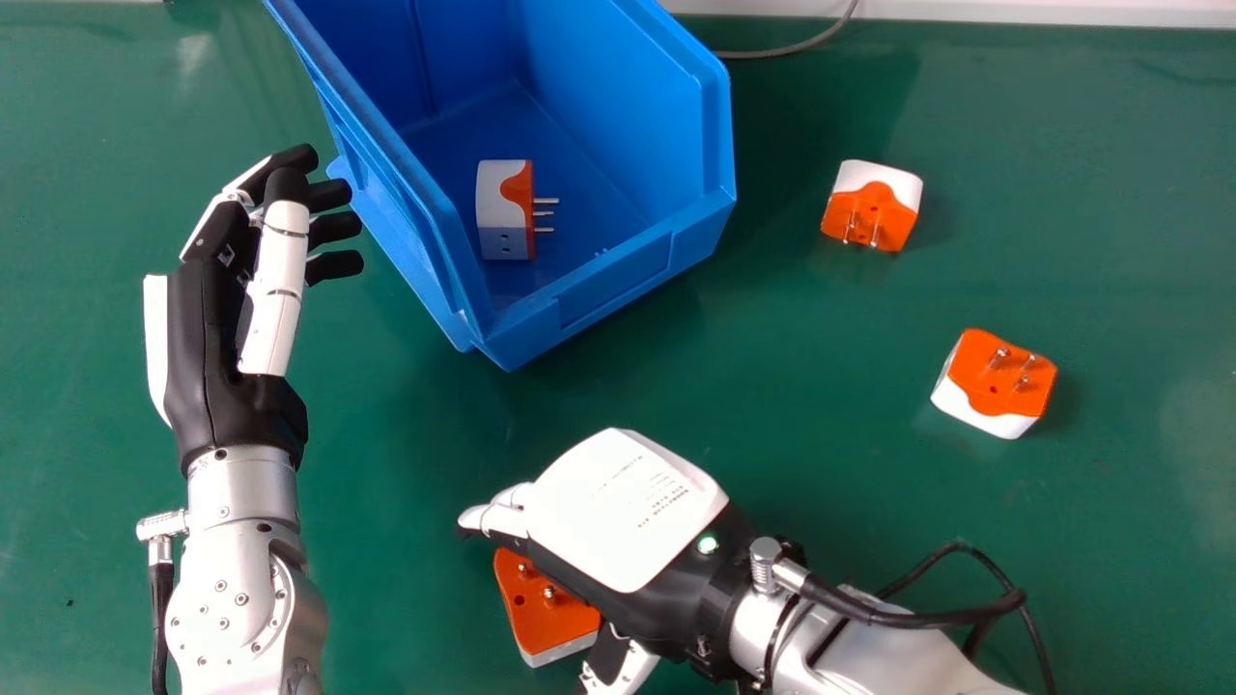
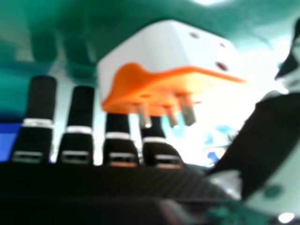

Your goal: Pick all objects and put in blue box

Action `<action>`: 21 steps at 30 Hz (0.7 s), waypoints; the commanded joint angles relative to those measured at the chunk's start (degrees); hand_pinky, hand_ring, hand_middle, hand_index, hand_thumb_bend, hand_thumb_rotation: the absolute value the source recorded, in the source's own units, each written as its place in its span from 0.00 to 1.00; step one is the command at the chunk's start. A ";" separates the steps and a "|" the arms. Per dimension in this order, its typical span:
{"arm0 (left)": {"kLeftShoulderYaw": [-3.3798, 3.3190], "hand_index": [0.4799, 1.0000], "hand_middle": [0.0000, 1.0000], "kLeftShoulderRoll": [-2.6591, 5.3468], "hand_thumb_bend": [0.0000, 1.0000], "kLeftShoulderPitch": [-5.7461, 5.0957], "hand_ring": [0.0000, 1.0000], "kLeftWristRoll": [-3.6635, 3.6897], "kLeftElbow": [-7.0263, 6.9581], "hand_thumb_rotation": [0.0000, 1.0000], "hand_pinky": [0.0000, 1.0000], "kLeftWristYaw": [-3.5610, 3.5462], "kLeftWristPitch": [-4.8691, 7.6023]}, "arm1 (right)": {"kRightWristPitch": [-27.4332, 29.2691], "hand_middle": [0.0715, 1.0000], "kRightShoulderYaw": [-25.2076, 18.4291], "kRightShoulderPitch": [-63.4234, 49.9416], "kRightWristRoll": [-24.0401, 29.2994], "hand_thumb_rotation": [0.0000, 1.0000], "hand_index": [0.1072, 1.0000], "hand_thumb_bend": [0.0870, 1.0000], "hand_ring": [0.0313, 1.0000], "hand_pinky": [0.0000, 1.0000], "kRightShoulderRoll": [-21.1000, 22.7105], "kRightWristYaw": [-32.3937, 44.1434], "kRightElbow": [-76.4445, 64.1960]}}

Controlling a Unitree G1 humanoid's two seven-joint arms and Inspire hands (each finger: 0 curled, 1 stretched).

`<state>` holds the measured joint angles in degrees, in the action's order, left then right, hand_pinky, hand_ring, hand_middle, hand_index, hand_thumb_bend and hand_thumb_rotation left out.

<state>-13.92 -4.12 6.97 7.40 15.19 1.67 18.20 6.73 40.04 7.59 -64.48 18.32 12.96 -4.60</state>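
Bright, with seemingly reflected glare.

Worktop (image 1: pixel 1110 193): smooth, glossy, reflective. At 11 o'clock I note a box (image 1: pixel 601 294), smooth plastic, satin sheen. Adapter (image 1: pixel 894 183) at 2 o'clock: smooth plastic, shiny metal prongs (image 1: pixel 875 234). Left forearm (image 1: pixel 214 598), 8 o'clock: satin metal.

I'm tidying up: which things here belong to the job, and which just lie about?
Job:
blue box
adapter inside it
adapter partly beneath right hand
farther right-side adapter
nearer right-side adapter

Lying about:
grey cable at the far edge
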 commanded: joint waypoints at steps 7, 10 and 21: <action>-0.14 0.46 0.68 -0.41 0.55 -0.03 0.65 -0.07 -0.99 0.68 0.59 -0.16 0.64 | 1.04 0.78 -0.03 0.76 1.23 0.29 0.77 0.71 0.71 0.55 -0.38 -3.38 1.88; -0.11 0.46 0.68 -0.43 0.55 0.00 0.65 -0.23 -0.93 0.68 0.59 -0.08 0.68 | 0.85 0.77 0.07 0.94 1.17 0.23 0.74 0.69 0.69 0.54 -0.59 -3.47 2.58; -0.13 0.46 0.68 -0.40 0.55 -0.02 0.65 -0.40 -0.66 0.68 0.59 0.05 0.85 | 1.66 0.71 0.73 1.86 0.91 0.09 0.67 0.63 0.63 0.50 -0.67 -6.31 6.20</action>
<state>-13.94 -4.12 6.96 7.34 15.20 1.58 18.19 8.36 40.46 9.06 -63.01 17.44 7.34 0.39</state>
